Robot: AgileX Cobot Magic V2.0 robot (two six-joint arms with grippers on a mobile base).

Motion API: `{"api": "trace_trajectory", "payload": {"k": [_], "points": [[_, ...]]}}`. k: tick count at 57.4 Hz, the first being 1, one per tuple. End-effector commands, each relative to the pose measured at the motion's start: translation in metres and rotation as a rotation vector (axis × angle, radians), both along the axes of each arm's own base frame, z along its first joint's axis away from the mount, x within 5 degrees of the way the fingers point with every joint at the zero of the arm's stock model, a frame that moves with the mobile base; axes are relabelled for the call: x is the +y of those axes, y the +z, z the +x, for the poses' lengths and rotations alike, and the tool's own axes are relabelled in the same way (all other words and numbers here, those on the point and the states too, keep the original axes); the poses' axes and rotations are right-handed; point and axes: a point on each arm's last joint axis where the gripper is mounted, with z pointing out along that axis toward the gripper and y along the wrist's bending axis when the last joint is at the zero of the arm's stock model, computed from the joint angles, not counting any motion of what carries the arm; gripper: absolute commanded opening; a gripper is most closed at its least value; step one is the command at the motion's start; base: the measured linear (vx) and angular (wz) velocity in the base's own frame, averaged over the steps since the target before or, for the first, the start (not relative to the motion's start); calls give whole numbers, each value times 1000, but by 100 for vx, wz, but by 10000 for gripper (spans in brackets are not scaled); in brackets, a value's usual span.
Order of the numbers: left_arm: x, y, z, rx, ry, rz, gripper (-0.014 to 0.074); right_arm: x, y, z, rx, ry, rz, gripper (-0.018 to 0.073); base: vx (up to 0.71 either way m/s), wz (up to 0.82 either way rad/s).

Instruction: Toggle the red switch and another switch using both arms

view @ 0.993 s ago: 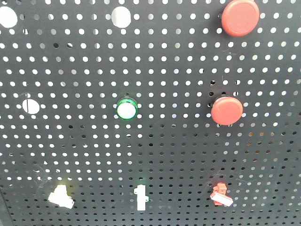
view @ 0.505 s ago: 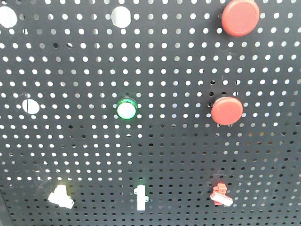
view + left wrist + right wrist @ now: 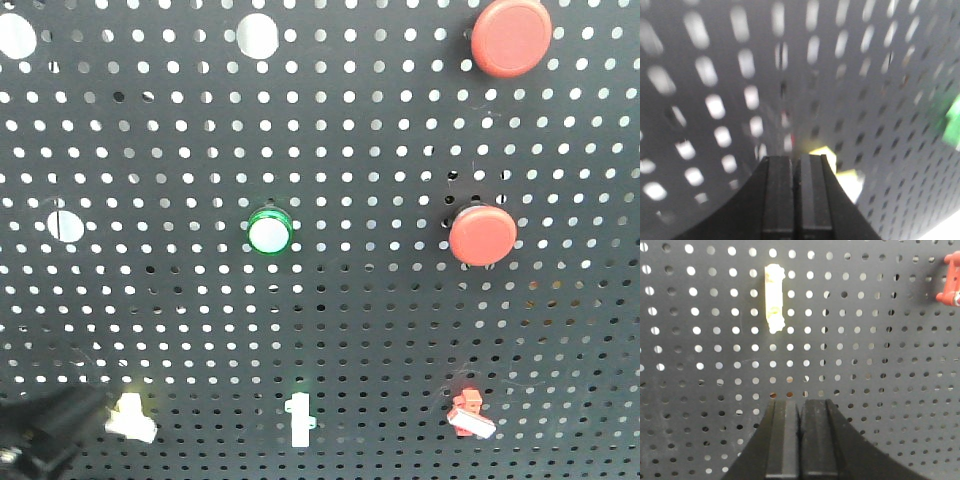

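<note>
A dark perforated panel [image 3: 380, 330] fills all three views.

Only the front-facing view shows the full layout. Two large round red push buttons are counted, the upper button [image 3: 511, 38] at upper right and the lower button [image 3: 482, 235] right of centre. One green-ringed lamp [image 3: 269, 233] is seen at centre. Three small toggle switches are set in a row along the bottom: the left white switch [image 3: 131, 418], the middle white switch [image 3: 298, 420] and the red switch [image 3: 470, 415] at lower right. The left end effector [image 3: 60, 430] is seen as a dark blur in the lower left corner, just beside the left white switch. Contact between them cannot be told.

The left wrist view is very close and blurred. Here the left end effector's fingers are seen pressed together with nothing between them. A pale yellowish switch lies just behind and to the right of their tips, and a green blur is seen at the right edge.

In the right wrist view the right end effector [image 3: 801, 404] is seen at bottom centre, closed and empty. The middle white switch is seen above it at upper left. The red switch is seen at the upper right edge, partly cut off and well apart from the fingers.
</note>
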Motion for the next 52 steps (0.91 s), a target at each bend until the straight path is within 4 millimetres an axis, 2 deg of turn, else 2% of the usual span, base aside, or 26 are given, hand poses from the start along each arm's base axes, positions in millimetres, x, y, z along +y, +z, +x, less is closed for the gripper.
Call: {"api": "trace_trajectory", "payload": {"k": [1, 15, 24, 39, 52], "points": [[-3, 17, 3, -79, -9, -61, 3, 0, 17, -1, -91, 0, -19, -6, 0, 0], [-6, -2, 10, 60, 3, 10, 3, 0, 17, -1, -91, 0, -19, -6, 0, 0], [-5, -5, 10, 102, 12, 3, 3, 0, 17, -1, -91, 0, -19, -6, 0, 0], [3, 18, -6, -19, 6, -58, 3, 0, 17, -1, -92, 0, -17, -6, 0, 1], [20, 48, -42, -179, 5, -134, 3, 0, 18, -1, -95, -4, -80, -6, 0, 0]]}}
